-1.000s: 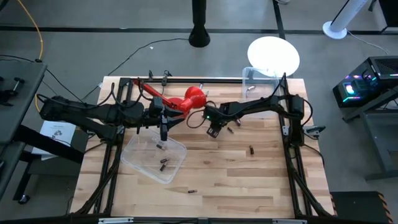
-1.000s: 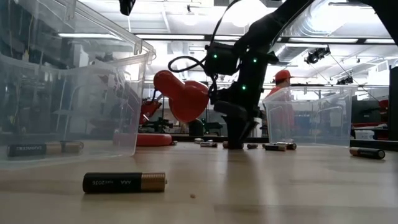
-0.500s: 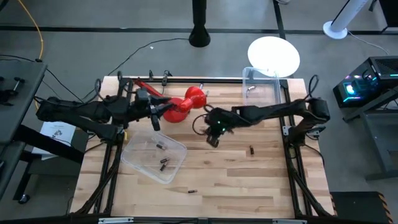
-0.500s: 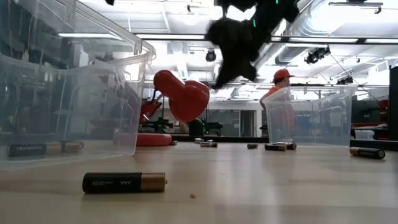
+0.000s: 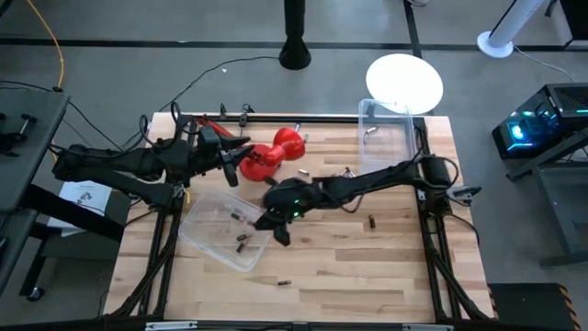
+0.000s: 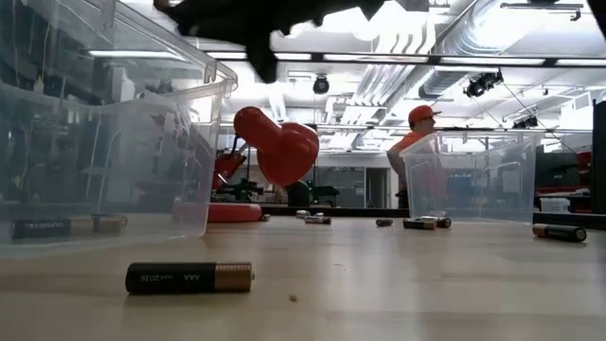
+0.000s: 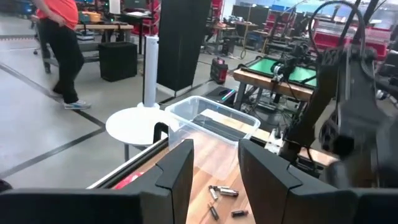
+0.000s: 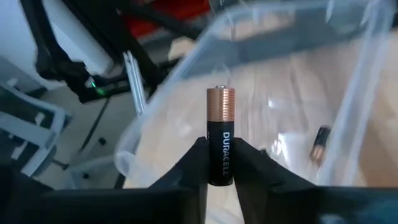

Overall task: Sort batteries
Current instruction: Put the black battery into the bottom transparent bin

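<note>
Wooden table (image 5: 367, 267) holds a job partly done — a few batteries (image 5: 243, 241) lie in the clear bin (image 5: 204, 242) at its eight o'clock, others wait scattered, while the right hand (image 8: 221, 163), pinching a black-and-copper battery (image 8: 220, 138), hangs at that bin's edge — left hand (image 7: 214, 171) agape, empty.

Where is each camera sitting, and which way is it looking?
High view: above, straight down; both arms, left gripper open by the red tool.
Low view: table height, level; loose battery, blurred arm overhead.
Left wrist: looks past open jaws toward the far bin.
Right wrist: right gripper pinching a Duracell battery by the near bin.
Shared: near bin.
</note>
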Motion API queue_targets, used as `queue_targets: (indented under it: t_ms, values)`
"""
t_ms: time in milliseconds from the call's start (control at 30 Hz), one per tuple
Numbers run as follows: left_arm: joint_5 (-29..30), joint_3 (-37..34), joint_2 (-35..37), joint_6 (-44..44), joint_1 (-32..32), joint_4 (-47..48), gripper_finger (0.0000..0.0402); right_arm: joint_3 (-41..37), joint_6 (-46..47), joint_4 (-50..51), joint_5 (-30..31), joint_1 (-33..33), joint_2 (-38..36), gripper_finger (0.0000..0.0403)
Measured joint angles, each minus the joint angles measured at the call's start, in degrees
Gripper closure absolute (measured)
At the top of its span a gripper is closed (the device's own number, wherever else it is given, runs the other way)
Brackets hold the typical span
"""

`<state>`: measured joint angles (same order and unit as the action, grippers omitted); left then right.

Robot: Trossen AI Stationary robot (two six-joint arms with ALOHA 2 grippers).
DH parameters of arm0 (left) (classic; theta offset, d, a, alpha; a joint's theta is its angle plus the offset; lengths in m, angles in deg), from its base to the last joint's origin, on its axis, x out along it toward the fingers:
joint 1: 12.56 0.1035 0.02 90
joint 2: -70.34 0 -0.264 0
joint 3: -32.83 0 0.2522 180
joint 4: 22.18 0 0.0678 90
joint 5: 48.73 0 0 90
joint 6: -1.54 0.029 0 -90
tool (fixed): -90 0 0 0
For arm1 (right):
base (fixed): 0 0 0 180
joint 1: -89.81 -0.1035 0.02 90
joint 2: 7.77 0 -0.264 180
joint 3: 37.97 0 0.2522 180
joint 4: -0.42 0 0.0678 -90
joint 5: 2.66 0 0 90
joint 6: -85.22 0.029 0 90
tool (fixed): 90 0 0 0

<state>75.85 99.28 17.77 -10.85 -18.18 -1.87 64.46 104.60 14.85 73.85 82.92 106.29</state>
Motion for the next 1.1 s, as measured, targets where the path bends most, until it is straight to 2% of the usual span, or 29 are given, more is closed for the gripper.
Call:
queue_targets:
  t_ms: [167, 267, 400, 567, 733, 900, 1000, 1100]
  values:
    - [-1.78, 0.00, 0.00, -0.49, -0.02, 0.98, 0.0283, 5.90, -4.03, 7.16, 0.45, 0.10, 1.51, 0.0263]
    - [-1.96, 0.00, 0.00, -0.52, -0.02, 3.12, 0.0283, 8.57, -7.35, 14.10, 1.10, 0.87, 0.56, 0.0235]
    - [-2.07, 0.02, -0.37, -0.87, 0.46, 3.78, 0.0283, 11.51, -11.92, 23.07, 6.15, 1.69, -2.46, 0.0228]
    - [-7.01, 0.04, -2.36, -2.48, 2.01, 4.23, 0.0283, 10.45, -15.58, 34.83, 16.58, 2.72, -10.62, 0.0236]
    - [-11.44, 0.05, -6.02, -2.30, 4.04, 5.46, 0.0283, 3.22, -12.09, 42.68, 26.56, 4.20, -21.37, 0.0242]
    - [-16.73, 4.88, -11.49, -1.10, 6.88, 11.26, 0.0283, -10.61, 1.55, 40.78, 32.36, 6.14, -33.04, 0.0243]
    - [-17.94, 9.59, -15.54, 4.45, 7.56, 14.55, 0.0283, -19.57, 10.40, 36.33, 30.56, 7.35, -38.49, 0.0243]
    - [-18.33, 12.22, -19.38, 10.52, 7.04, 15.83, 0.0283, -27.63, 16.28, 28.08, 27.81, 7.69, -40.92, 0.0243]
